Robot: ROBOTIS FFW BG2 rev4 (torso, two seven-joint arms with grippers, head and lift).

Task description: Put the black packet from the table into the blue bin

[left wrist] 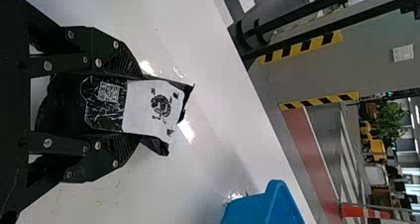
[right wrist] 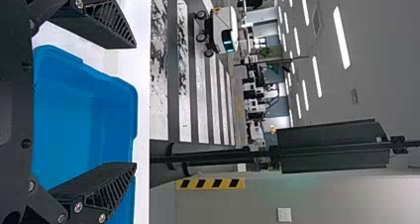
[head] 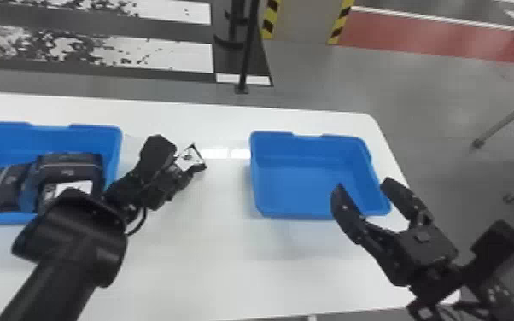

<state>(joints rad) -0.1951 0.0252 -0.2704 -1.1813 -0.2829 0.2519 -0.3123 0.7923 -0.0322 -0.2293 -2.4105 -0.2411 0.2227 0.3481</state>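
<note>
Grasp stage: the left gripper [left wrist: 140, 106] clasps the black packet [left wrist: 153, 117], the right gripper [head: 362, 185] stands open, and carrying leftward to the blue bin [head: 307, 149] probably comes next.

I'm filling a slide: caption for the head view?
Left end effector gripping the black packet between two blue bins on a white table.

Ceiling strip lights [right wrist: 341, 38] glow in the right wrist view, and glare spots the white table [head: 209, 256].
</note>
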